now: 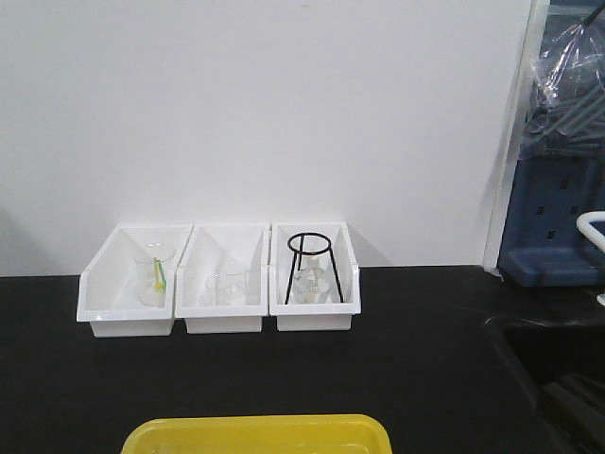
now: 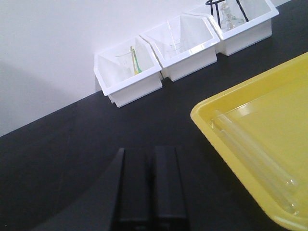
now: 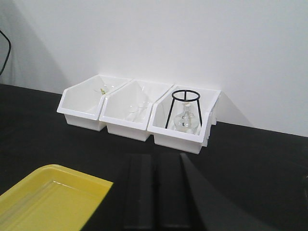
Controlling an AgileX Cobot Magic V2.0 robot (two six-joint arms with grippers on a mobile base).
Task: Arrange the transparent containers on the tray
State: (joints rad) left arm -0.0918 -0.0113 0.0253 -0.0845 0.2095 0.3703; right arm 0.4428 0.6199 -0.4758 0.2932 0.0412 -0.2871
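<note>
On the black tabletop [image 1: 416, 359], three white bins stand in a row against the white wall [image 1: 284, 104], touching side by side. The left bin [image 1: 128, 288] holds a clear beaker [image 1: 154, 274] with a yellow-green rod [image 1: 159, 271] leaning inside it. The middle bin [image 1: 225, 288] holds small clear glass vessels [image 1: 228, 287], too faint to tell apart. The right bin [image 1: 315, 284] holds a black wire tripod stand [image 1: 310, 255] over a clear glass flask [image 1: 309, 284].

Nearer the camera, well apart from the bins, sits the yellow tray [image 1: 255, 435]. In the left wrist view, two slim transparent test tubes [image 2: 255, 161] lie side by side along the tray's near edge, resting on its floor.

The left gripper [image 2: 150, 187] hovers over bare table just beside the tray, its black fingers [image 2: 168, 185] pressed together and holding nothing. The right gripper [image 3: 156, 190] hangs over the table to the right of the tray, its fingers [image 3: 139, 190] likewise closed together, empty
</note>
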